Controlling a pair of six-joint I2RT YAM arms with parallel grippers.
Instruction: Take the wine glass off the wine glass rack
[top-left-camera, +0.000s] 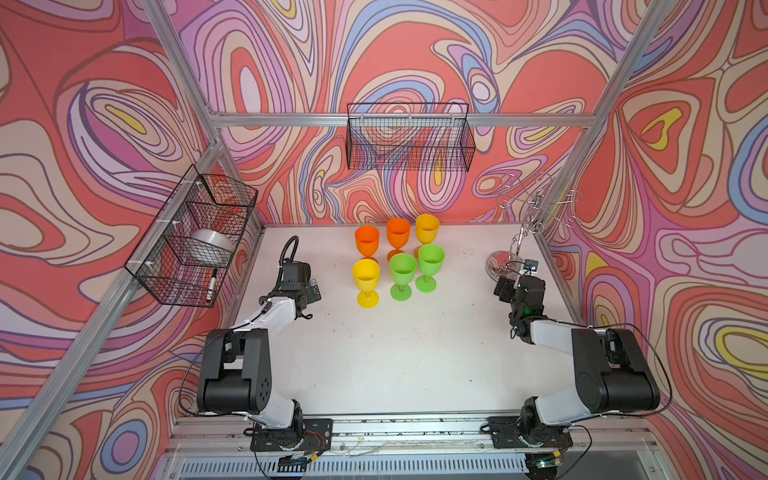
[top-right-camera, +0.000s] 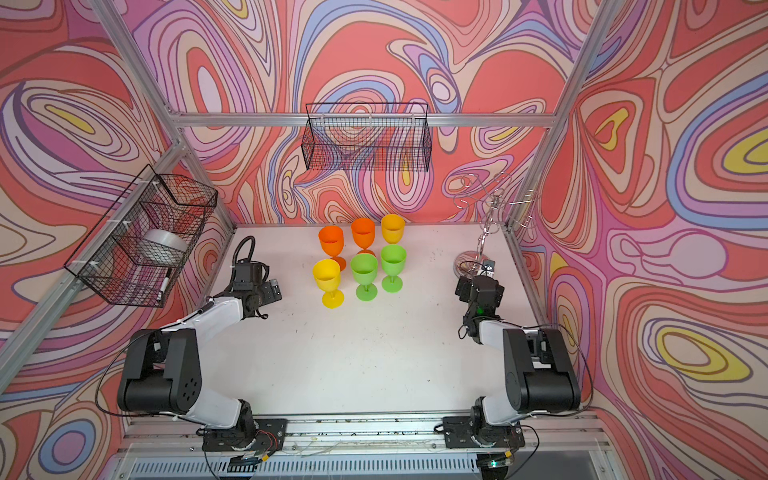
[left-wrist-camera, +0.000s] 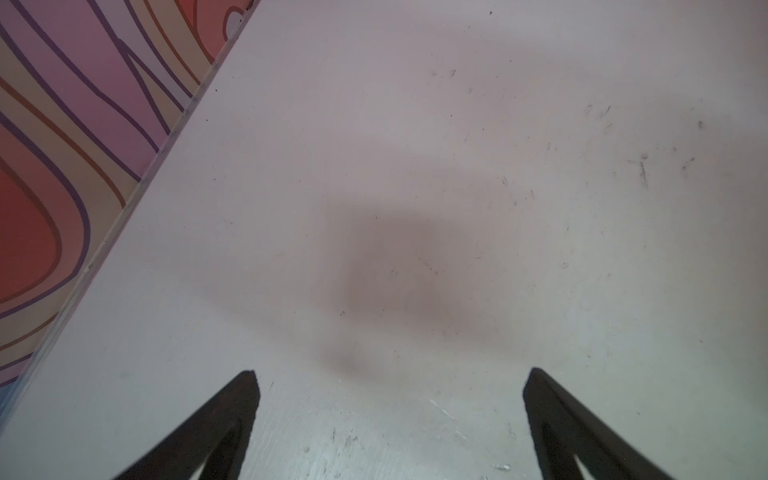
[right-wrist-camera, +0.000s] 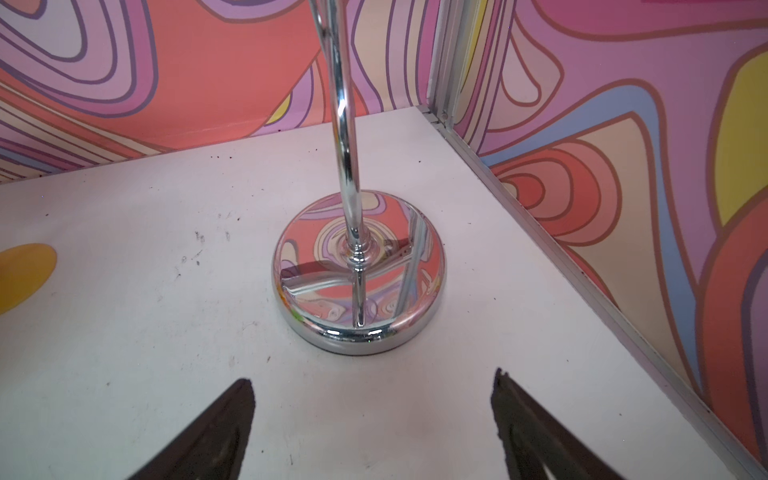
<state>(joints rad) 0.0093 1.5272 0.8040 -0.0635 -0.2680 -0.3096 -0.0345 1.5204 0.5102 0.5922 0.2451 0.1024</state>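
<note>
Wine glass rack (top-left-camera: 498, 262) at 2 o'clock on the counter (top-left-camera: 415, 353) looks bare, six wine glasses (top-left-camera: 403, 266) standing near 12 o'clock; left claw (left-wrist-camera: 391, 372) and right claw (right-wrist-camera: 372, 378) spread, empty; unloading judged finished, next only retreat.

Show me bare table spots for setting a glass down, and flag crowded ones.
Free: the wide table middle between left gripper and right gripper, before the six glasses; also the strip between glasses and wine glass rack. Crowded: the glass cluster, and the rack's corner.
</note>
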